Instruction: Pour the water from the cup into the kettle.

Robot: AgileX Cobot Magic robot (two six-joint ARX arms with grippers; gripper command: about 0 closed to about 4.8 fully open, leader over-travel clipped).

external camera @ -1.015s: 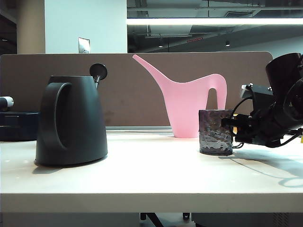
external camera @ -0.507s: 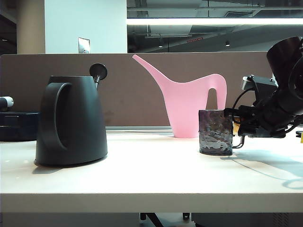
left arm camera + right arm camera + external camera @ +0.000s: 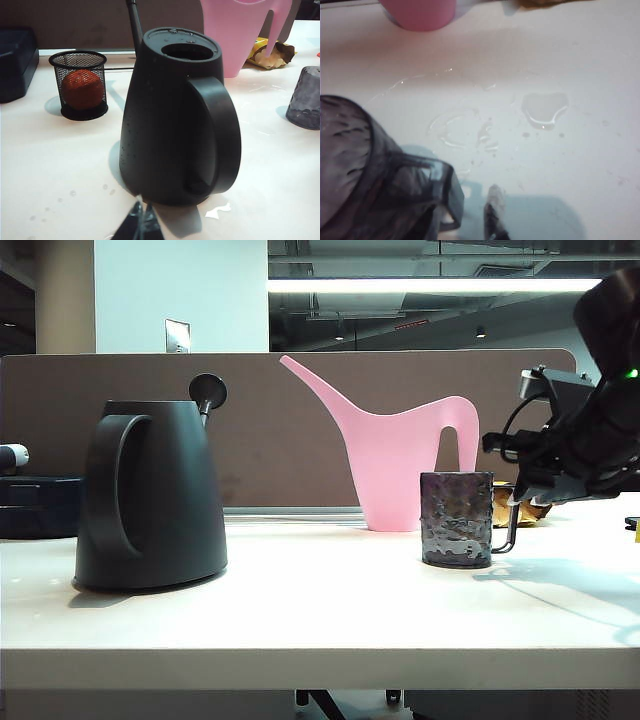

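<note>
The black kettle [image 3: 150, 490] stands on the left of the table, its round top opening [image 3: 187, 50] showing in the left wrist view. The dimpled see-through grey cup [image 3: 457, 518] stands upright on the table to the right, in front of the pink watering can, with its thin handle [image 3: 508, 525] turned to the right. My right gripper [image 3: 522, 496] hovers just above and right of that handle, open and holding nothing. In the right wrist view the cup [image 3: 355, 165] and its handle [image 3: 449, 195] lie beside one fingertip [image 3: 495, 215] without touching it. My left gripper [image 3: 140, 222] is shut, low in front of the kettle [image 3: 175, 115].
A pink watering can [image 3: 400, 455] stands behind the cup. A black mesh pot [image 3: 80, 85] holding an orange ball and a dark box [image 3: 15, 60] sit beyond the kettle. A yellow packet [image 3: 270, 52] lies near the can. Water puddles [image 3: 545, 107] lie on the white table [image 3: 320, 610].
My right gripper has risen and drawn back to the right, away from the cup's handle. The cup stays standing in place. The kettle has not moved.
</note>
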